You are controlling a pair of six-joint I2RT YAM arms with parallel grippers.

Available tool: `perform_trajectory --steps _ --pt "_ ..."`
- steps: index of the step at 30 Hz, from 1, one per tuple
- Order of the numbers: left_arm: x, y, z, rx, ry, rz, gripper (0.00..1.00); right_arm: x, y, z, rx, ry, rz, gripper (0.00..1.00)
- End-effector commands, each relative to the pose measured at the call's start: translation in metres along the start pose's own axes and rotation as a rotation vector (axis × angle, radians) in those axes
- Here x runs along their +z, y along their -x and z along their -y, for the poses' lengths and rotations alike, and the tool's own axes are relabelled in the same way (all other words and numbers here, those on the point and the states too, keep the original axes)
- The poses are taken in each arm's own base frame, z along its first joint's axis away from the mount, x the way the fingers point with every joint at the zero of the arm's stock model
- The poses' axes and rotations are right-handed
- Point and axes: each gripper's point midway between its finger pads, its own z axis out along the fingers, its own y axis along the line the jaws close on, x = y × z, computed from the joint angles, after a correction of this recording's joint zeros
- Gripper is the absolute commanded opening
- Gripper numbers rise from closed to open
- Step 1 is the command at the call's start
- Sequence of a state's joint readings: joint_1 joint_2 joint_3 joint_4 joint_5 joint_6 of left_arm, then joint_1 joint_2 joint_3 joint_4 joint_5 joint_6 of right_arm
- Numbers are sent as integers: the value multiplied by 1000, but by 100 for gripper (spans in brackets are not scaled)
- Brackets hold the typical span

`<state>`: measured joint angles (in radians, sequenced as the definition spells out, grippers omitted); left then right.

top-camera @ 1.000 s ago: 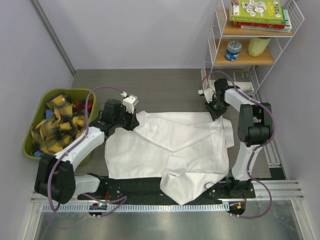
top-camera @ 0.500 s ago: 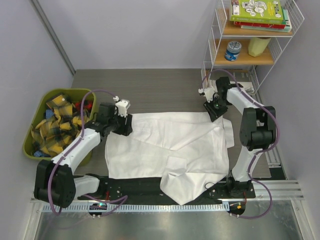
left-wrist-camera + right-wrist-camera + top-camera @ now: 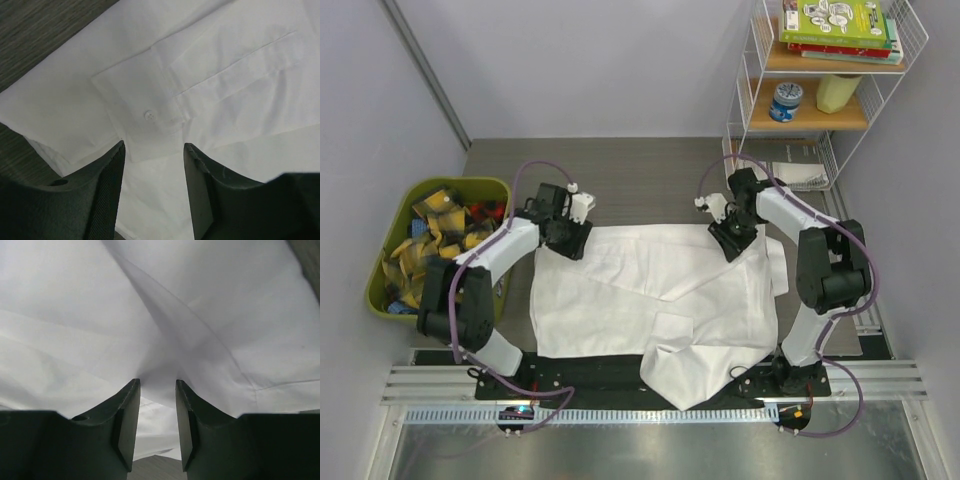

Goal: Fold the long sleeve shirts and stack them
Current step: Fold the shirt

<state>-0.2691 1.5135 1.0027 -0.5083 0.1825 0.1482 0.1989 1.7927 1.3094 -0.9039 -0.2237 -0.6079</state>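
Observation:
One white long sleeve shirt (image 3: pixel 660 300) lies spread across the table, its near corner draped over the black base rail. A folded sleeve crosses its upper half. My left gripper (image 3: pixel 568 238) hovers at the shirt's far left corner. In the left wrist view it (image 3: pixel 152 147) is open, with the buttoned cuff (image 3: pixel 145 117) lying flat just beyond the fingertips and nothing between them. My right gripper (image 3: pixel 728 243) is at the shirt's far right edge. In the right wrist view it (image 3: pixel 157 382) is open, its tips against a raised ridge of the cloth (image 3: pixel 75 315).
A green bin (image 3: pixel 380 290) of yellow-and-black plaid cloths stands left of the table. A wire shelf (image 3: pixel 740 120) at the back right holds books, a can and white papers (image 3: pixel 795 175). The black base rail (image 3: pixel 580 375) runs along the near edge.
My left gripper opened and let go of the sleeve, which now lies flat, then swung toward the far left corner. My right gripper opened a little and shifted left along the far edge.

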Motion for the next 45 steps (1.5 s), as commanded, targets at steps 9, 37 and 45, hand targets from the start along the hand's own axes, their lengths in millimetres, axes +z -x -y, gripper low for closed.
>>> perform_trajectory --steps 9,37,45 --pt "66 -32 -49 -42 65 -288 46 53 19 72 30 -193 -39 39" --pt "-42 -8 212 579 -641 106 75 -59 -46 -105 -70 311 49 72" --pt "-35 10 283 551 -848 137 75 -61 -55 -116 -57 343 54 74"
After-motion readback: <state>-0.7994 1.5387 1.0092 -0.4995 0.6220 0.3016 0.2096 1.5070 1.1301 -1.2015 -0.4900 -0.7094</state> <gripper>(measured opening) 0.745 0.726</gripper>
